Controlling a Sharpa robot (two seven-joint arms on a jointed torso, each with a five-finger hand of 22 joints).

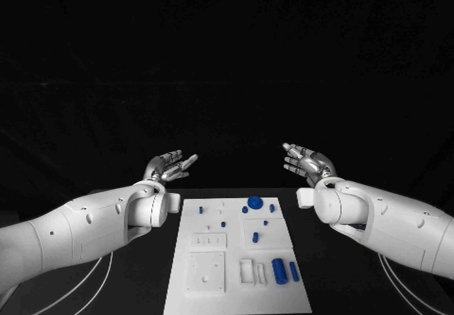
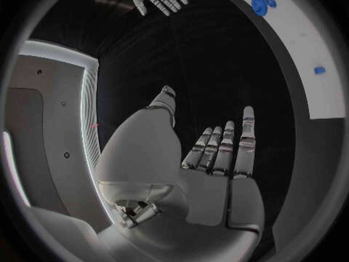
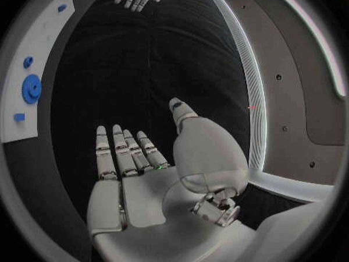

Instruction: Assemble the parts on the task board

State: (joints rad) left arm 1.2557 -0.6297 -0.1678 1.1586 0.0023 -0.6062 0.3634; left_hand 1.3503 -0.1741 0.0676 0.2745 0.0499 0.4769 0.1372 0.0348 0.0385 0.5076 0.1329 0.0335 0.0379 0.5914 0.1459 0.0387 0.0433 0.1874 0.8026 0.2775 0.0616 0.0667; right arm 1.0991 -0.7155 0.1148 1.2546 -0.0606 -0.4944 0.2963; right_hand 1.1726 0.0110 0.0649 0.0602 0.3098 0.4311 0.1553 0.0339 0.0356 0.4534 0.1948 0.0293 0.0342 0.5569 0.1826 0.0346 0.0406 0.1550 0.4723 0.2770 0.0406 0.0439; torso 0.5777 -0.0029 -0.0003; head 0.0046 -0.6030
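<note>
Hands: left hand (image 1: pixel 168 167) fingers apart | right hand (image 1: pixel 308 163) fingers apart | both empty

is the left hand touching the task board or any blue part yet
Apart. In the head view the left hand is raised, fingers spread, beyond the far edge of the task board, with black table between them and nothing in its fingers.

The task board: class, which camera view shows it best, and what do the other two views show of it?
The head view shows the task board best: the whole white plate lies in sight with its blue parts. The left wrist view catches a curved strip of it at the rim, the right wrist view likewise, each with a few blue pieces.
</note>
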